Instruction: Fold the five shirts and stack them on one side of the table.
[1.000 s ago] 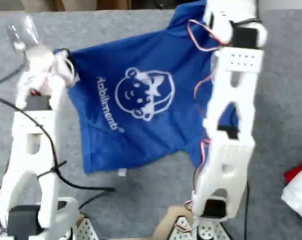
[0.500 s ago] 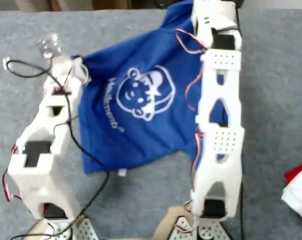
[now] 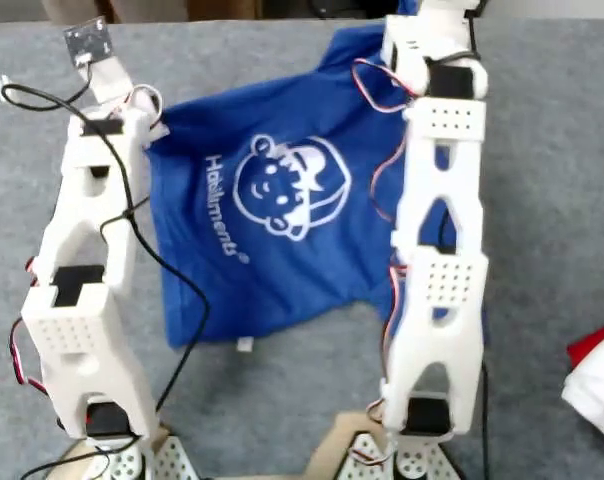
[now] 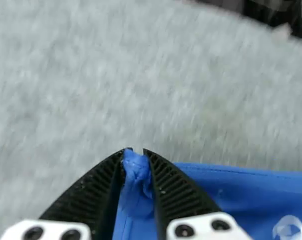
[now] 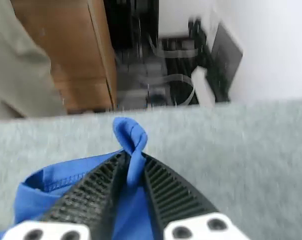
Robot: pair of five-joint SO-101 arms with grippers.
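Observation:
A blue shirt (image 3: 272, 230) with a white cartoon face print lies spread on the grey table, print up. My left gripper (image 4: 135, 159) is shut on a pinch of the blue shirt (image 4: 137, 175) at its far left corner, which the high view shows by the left gripper (image 3: 132, 105). At the far edge of the table my right gripper (image 5: 132, 160) is shut on a fold of the blue shirt (image 5: 128, 135), and its arm (image 3: 437, 200) lies over the shirt's right side.
A white and red cloth pile (image 3: 597, 380) sits at the right edge of the grey table (image 3: 542, 150). A black cable (image 3: 157, 265) trails over the shirt's left edge. Wooden furniture (image 5: 71, 55) stands beyond the far table edge.
My left arm has come down, still holding the shirt's left corner. The right arm shifted slightly left early on, and is now lower.

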